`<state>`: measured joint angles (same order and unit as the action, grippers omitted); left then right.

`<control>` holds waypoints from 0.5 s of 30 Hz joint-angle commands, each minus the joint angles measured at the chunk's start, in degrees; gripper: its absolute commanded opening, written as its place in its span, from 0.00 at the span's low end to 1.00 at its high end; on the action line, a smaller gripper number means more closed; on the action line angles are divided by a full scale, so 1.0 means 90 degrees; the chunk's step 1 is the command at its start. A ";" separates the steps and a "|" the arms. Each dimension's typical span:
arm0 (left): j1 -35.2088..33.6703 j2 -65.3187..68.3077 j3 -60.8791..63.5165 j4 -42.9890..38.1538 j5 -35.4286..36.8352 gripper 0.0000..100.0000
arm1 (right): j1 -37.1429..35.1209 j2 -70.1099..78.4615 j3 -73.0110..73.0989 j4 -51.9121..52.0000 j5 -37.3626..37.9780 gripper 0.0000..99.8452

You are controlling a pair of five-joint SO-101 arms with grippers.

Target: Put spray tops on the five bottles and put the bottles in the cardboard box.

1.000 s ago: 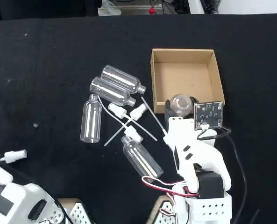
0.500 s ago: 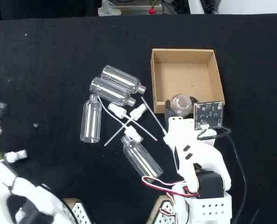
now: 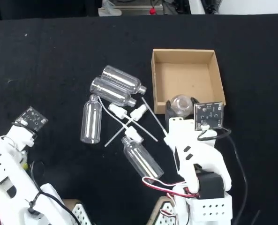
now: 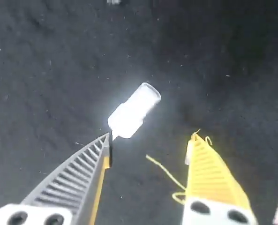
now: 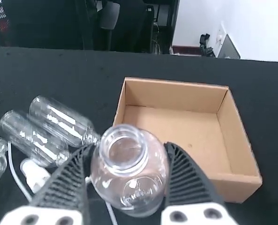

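Observation:
My right gripper [image 5: 129,149] is shut on a clear open-necked bottle [image 5: 128,169], held upright just in front of the cardboard box [image 3: 185,56]; from above, this bottle [image 3: 180,104] stands at the box's near wall. Two bottles [image 3: 122,79] [image 3: 111,92] lie side by side left of the box, a third [image 3: 92,120] farther left, and another [image 3: 141,158] nearer the arms. Three spray tops [image 3: 117,111] [image 3: 139,112] [image 3: 131,134] lie among them with crossed tubes. My left gripper [image 4: 150,147] is open over the mat, a white spray top [image 4: 134,110] lying just beyond its grey finger [image 4: 99,157].
The box [image 5: 176,123] is open and nothing lies in it. The left arm [image 3: 14,150] stands at the table's left front, the right arm's base [image 3: 202,197] at the front. Black mat stretches bare behind and left of the bottles.
The left arm has risen from the front left corner and swung over the lone spray top on the left, now covering it in the high view. The right arm and its bottle stayed put.

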<state>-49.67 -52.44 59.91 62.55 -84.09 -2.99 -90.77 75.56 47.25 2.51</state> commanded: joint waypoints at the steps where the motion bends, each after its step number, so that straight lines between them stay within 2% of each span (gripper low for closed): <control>1: 0.0034 0.0117 -0.0024 -0.0557 -0.0928 0.26 | 0.0020 -0.0112 -0.0063 -0.0244 -0.0059 0.03; 5: 0.0015 0.0781 -0.0142 -0.0664 -0.0918 0.26 | -0.0254 -0.0112 -0.0054 -0.0215 -0.0029 0.03; 15: -0.0210 0.2159 -0.1118 -0.0684 -0.0967 0.26 | -0.0274 -0.0112 -0.0044 -0.0195 -0.0029 0.03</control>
<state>-50.99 -34.95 54.55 57.27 -84.09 -4.75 -90.77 75.56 47.25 2.51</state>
